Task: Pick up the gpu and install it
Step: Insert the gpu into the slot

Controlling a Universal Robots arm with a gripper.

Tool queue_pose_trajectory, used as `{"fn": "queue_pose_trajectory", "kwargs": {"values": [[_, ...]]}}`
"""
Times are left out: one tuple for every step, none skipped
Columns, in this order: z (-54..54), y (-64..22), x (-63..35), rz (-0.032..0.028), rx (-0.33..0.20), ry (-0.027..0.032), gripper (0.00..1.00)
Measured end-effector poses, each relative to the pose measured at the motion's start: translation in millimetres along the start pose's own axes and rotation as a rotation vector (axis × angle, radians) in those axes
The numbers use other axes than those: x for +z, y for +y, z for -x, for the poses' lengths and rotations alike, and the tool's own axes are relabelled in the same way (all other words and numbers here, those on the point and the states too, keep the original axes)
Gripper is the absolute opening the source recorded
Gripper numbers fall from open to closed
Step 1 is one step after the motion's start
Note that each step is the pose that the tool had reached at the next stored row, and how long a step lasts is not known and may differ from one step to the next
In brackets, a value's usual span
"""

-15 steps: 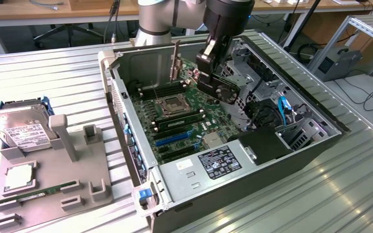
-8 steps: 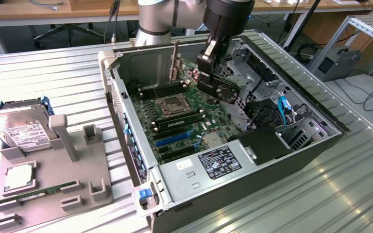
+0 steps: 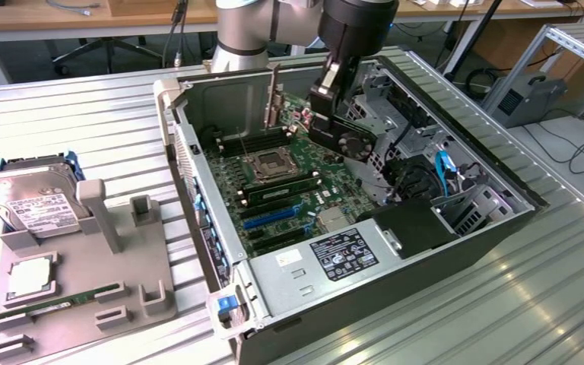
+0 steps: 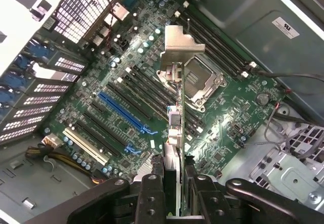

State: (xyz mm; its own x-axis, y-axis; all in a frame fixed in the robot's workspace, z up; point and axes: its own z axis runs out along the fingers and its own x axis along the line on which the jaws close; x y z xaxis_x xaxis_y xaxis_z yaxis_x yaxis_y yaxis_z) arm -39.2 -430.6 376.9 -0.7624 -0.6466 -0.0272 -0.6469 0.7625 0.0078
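Risk: the gpu (image 4: pixel 177 118), carried edge-on over the motherboard (image 4: pixel 228 118) and not yet seated, could meet the CPU socket (image 4: pixel 200 82) or miss the blue slot (image 4: pixel 124 114) if lowered tilted or off-line. Its silver bracket (image 4: pixel 185 47) might catch the case's rear grille (image 4: pixel 50 82).

Claw (image 4: pixel 174 166): partly closed, fingers (image 4: pixel 152 183) clamped on the card's upper edge.
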Motion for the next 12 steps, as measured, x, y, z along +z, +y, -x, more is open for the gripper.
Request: {"fn": "queue_pose_trajectory", "kwargs": {"values": [[0.0,0.0,0.0,0.0001,-0.004,0.0000,0.26],[0.0,0.0,0.0,0.0002,-0.008,0.0000,0.26],[0.0,0.0,0.0,0.0003,-0.011,0.0001,0.26],[0.0,0.0,0.0,0.0004,-0.015,0.0001,0.26],[0.0,0.0,0.0,0.0005,-0.019,0.0001,0.26],[0.0,0.0,0.0,0.0006,-0.022,0.0002,0.26],[0.0,0.0,0.0,0.0007,-0.026,0.0002,0.26],[0.0,0.0,0.0,0.0008,-0.030,0.0002,0.26],[0.0,0.0,0.0,0.0009,-0.035,0.0003,0.26],[0.0,0.0,0.0,0.0010,-0.039,0.0003,0.26],[0.0,0.0,0.0,0.0012,-0.043,0.0003,0.26],[0.0,0.0,0.0,0.0012,-0.046,0.0004,0.26]]}}
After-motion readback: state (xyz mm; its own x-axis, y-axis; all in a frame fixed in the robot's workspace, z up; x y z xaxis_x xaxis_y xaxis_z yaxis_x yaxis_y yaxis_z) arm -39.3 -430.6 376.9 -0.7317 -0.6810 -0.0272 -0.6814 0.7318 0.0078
